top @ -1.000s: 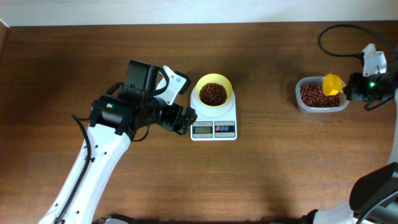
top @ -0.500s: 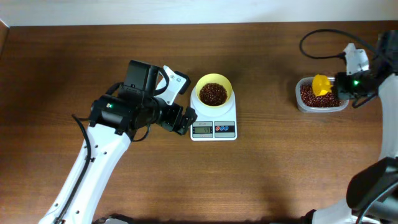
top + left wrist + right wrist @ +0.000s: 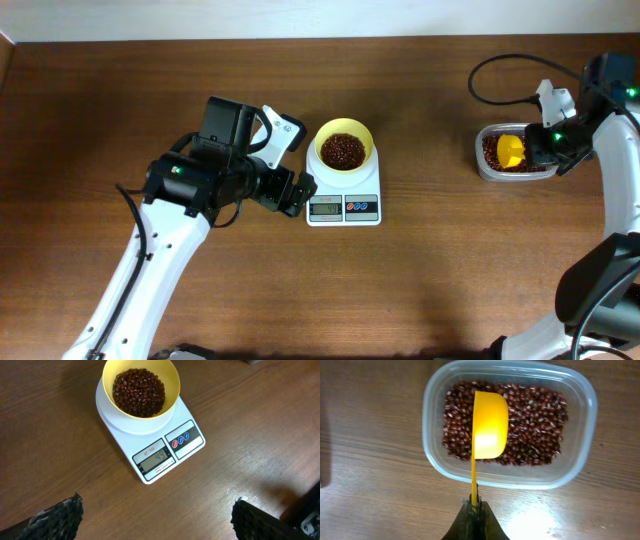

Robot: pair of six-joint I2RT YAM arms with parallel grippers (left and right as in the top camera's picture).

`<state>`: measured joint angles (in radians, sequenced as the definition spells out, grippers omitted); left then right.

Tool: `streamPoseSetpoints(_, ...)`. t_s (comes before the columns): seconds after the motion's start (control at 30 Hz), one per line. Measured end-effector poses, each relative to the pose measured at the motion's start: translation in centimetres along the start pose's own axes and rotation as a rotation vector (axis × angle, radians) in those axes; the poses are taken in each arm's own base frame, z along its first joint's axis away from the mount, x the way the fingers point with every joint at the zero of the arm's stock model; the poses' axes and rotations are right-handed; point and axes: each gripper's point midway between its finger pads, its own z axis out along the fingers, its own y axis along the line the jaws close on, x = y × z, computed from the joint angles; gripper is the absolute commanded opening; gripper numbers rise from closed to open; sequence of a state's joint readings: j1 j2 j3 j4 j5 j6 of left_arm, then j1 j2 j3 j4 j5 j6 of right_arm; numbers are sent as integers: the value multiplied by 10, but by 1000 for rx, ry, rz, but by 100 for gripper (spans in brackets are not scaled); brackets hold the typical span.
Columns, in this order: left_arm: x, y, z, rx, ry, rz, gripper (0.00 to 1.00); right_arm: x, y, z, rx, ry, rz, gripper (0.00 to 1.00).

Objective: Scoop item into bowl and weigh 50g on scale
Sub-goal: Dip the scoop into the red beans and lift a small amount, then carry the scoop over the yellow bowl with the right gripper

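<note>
table (image 3: pixel 450 280) — matt wood | bowl (image 3: pixel 171 381), scale (image 3: pixel 125 425) — smooth plastic | container (image 3: pixel 581 435) clear plastic

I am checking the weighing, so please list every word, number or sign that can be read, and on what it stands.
"44": on the grey display of the scale.
Red print above the display: too blurred to read.
Marks on the red and blue buttons: too small to read.
Small print also shows below the display.

Loads of open counter (image 3: pixel 430 120) between scale (image 3: pixel 345 208) and container (image 3: pixel 481 152); left tool (image 3: pixel 157 527) sits just beside the scale's left edge.
</note>
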<state>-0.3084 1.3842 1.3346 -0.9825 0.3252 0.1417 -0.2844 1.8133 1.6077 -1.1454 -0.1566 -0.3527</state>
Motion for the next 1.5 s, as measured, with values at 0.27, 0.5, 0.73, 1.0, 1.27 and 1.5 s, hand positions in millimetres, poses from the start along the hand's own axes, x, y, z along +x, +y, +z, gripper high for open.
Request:
streamPoseSetpoints(0.27, 0, 0, 0, 0, 0, 0, 99, 9, 12, 8, -63, 22, 6, 4)
streamPoseSetpoints(0.5, 0, 0, 0, 0, 0, 0, 99, 2, 4, 1, -17, 8, 1, 4)
streamPoseSetpoints(0.73, 0, 0, 0, 0, 0, 0, 99, -3, -6, -7, 39, -2, -4, 4)
streamPoseSetpoints(1.0, 0, 0, 0, 0, 0, 0, 99, -4, 8, -11, -112, -38, 97, 4)
streamPoseSetpoints(1.27, 0, 0, 0, 0, 0, 0, 99, 13, -46, -34, -263, -152, 388, 4)
streamPoseSetpoints(1.5, 0, 0, 0, 0, 0, 0, 99, -25, -14, -53, -483, -316, 329, 4)
